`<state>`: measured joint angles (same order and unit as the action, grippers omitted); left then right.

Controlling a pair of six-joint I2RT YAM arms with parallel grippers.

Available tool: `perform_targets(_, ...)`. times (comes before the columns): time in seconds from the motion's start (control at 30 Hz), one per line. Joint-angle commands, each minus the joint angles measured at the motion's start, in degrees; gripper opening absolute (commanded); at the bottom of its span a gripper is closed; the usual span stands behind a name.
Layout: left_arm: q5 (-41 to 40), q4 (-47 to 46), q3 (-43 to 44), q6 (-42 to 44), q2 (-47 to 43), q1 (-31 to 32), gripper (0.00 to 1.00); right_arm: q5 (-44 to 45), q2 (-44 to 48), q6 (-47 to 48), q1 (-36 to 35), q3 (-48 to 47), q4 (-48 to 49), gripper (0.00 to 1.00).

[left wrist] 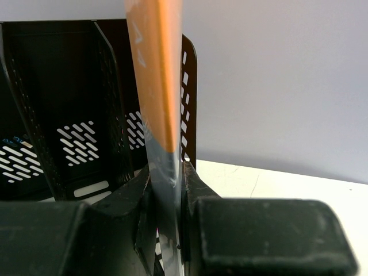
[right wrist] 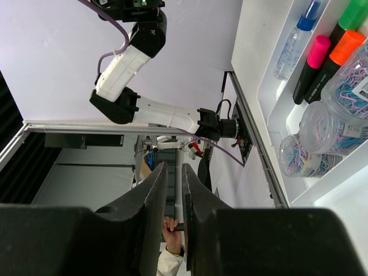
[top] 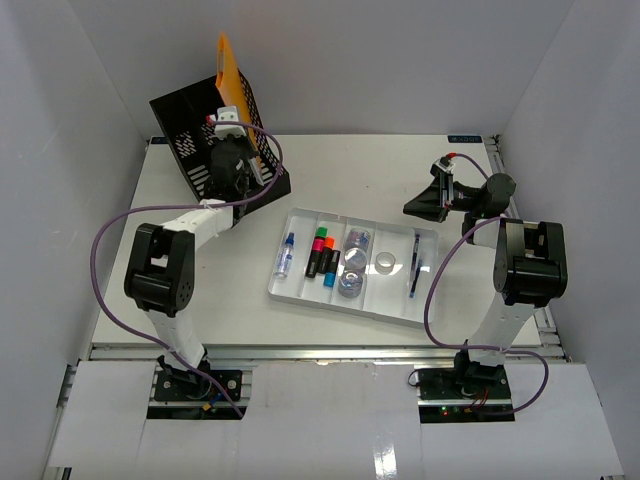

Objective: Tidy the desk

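Left claw (left wrist: 167, 172) clamped on an upright orange folder (left wrist: 156, 69) at the right end of the black mesh file rack (left wrist: 63, 115); couldn't tell if it sat in a slot. Rack stood back-left on the white bench (top: 350, 170). Right claw (right wrist: 174, 169) was nearly together, slim gap, nothing gripped, above the bench's right side, just beyond the white tray (top: 392, 287).
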<state>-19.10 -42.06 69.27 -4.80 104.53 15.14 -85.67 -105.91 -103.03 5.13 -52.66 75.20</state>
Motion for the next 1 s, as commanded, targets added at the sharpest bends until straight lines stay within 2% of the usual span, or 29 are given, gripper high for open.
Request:
perform_targets(0.0,-0.8,-1.4,-1.2,2.8,-0.7,-0.2,0.00,-2.5,0.0,1.0,-0.1,0.4,32.8,0.22)
perform_targets(0.13,-3.0,-1.9,-1.2,2.7,-1.0,-0.2,0.00,-2.3,0.0,1.0,0.0,0.5,32.8,0.22)
perform_targets(0.37,-8.5,1.5,5.6,-3.1,2.8,0.1,0.00,-2.4,0.0,1.0,0.0,0.7,32.8,0.22)
perform_targets(0.8,-13.7,3.2,7.5,-4.2,6.8,1.7,0.00,-2.3,-0.1,1.1,0.1,0.9,32.8,0.20)
perform_targets(0.97,-17.6,5.6,12.4,-3.8,8.6,3.9,0.00,-2.3,-0.3,1.1,0.1,0.9,32.8,0.20)
